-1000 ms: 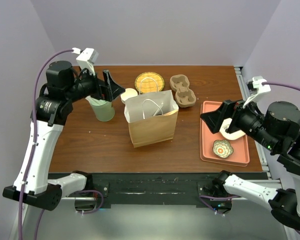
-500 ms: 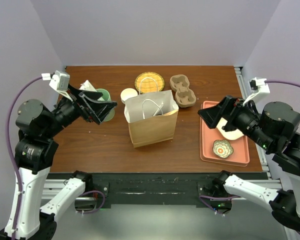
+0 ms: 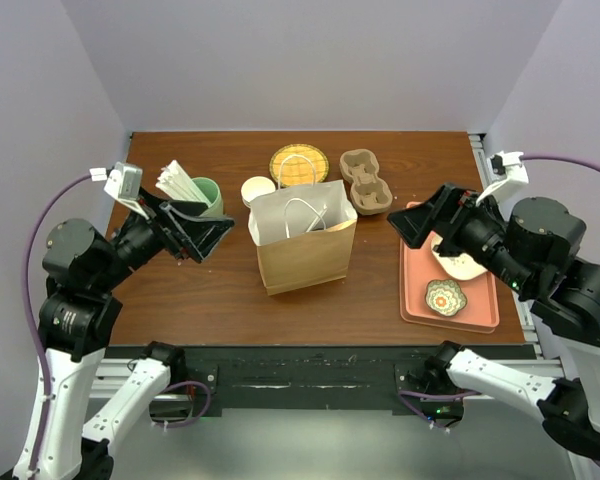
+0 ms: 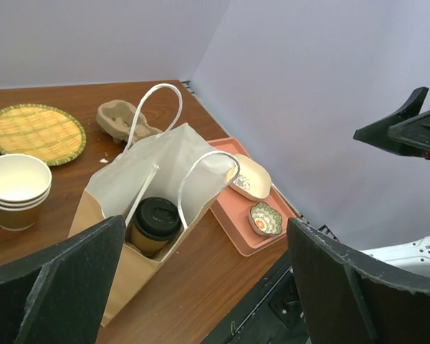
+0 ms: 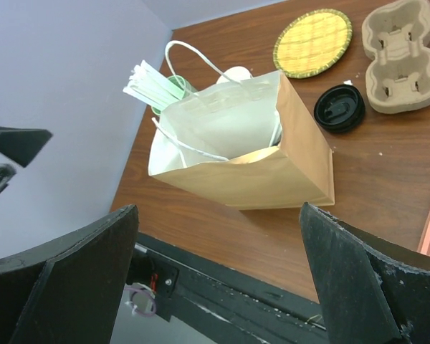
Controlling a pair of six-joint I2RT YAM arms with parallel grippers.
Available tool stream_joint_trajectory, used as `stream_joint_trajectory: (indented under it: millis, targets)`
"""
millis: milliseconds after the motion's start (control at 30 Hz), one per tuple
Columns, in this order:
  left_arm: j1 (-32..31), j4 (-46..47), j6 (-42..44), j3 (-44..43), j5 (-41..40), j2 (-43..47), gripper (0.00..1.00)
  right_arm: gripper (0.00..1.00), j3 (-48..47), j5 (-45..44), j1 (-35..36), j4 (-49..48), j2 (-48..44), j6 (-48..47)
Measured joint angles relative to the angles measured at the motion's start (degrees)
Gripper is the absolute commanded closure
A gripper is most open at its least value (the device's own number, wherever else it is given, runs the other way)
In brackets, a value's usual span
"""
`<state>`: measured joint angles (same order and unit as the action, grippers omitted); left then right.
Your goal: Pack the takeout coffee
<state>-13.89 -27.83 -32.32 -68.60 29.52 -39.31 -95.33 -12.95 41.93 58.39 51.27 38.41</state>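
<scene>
The left gripper (image 3: 212, 238) has drawn back from over the green cup (image 3: 206, 190) toward the near left, jaws wide and empty; the right gripper (image 3: 410, 228) hangs open by the pink tray (image 3: 412, 300), holding nothing. The paper bag (image 3: 302, 240) stands mid-table; the coffee (image 4: 155, 223) sits upright inside it, so packing looks done

Lit brightly, evenly and diffusely from overhead. Showed only faint, soft shadows under the paper bag (image 3: 302, 250), ahead of the left gripper (image 3: 208, 240). Blurred slightly on the near fingers (image 4: 57, 287) in both wrist views; sharp beyond them.
</scene>
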Motion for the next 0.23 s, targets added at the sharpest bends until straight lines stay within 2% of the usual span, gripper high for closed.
stream_joint_trajectory:
  millis: [233]
  targets:
    - [0.0, -0.1, 1.5, 0.0, -1.5, 1.3, 0.00, 0.01, 0.5, -0.9, 0.0, 1.1, 0.5, -0.9]
